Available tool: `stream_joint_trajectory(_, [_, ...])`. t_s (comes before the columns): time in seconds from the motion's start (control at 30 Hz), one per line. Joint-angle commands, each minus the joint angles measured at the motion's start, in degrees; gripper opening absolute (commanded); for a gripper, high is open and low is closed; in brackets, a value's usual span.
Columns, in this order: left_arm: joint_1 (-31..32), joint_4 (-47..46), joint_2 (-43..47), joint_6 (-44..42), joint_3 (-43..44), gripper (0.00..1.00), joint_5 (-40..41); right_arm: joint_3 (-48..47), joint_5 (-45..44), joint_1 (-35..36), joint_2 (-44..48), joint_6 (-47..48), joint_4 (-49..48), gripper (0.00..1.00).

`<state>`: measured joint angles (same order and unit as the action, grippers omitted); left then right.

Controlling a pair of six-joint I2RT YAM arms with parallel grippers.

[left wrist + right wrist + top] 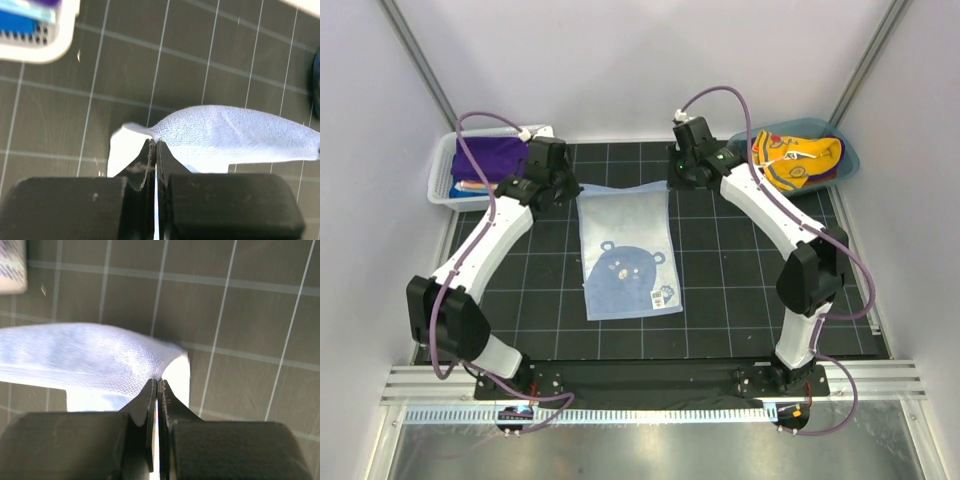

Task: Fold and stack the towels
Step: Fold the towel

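1. Top view: the blue towel (625,255) lies flat mid-counter (740,290), and the first fold looks about to begin. The next move should carry its far edge evenly to the near edge. A basket (440,190) sits far left, a tub (848,160) far right, neither in the way.
2. Left wrist: left jaws pressed together, pinching the far-left corner.
3. Right wrist: right jaws pinch the far-right corner.

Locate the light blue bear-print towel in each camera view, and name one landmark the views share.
Top external: towel lies mid-mat, far corners lifted.
Left wrist: towel centre-right, corner pinched by left tool.
Right wrist: towel centre-left, corner pinched by right tool.
Shared landmark: black grid mat.
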<state>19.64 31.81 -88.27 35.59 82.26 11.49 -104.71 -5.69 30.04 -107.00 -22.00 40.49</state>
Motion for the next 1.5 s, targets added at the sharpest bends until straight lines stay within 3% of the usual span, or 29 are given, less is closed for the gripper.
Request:
stream_joint_trajectory(0.0, [0.0,0.8,5.7,1.1,-4.9,0.00,-4.4,5.3,1.8,0.1,6.8,-0.8,-1.3,0.01])
stream_joint_trajectory(0.13, [0.8,0.0,10.0,2.2,-11.0,0.00,-6.2,15.9,2.9,0.5,13.6,-2.6,-4.1,0.01])
stream_joint_trajectory(0.4, [3.0,0.1,18.2,3.8,-19.6,0.00,-6.3,28.3,2.2,2.4,22.1,-4.3,-6.2,0.01])
stream_joint_trajectory(1.13, [8.6,-0.1,29.0,8.2,-33.9,0.00,-5.2,44.8,-1.1,7.9,33.2,-8.6,-9.7,0.01])
stream_joint_trajectory(1.47, [12.2,-2.0,33.4,12.2,-43.9,0.00,-3.9,54.6,-2.1,11.5,33.6,-11.3,-14.3,0.01])
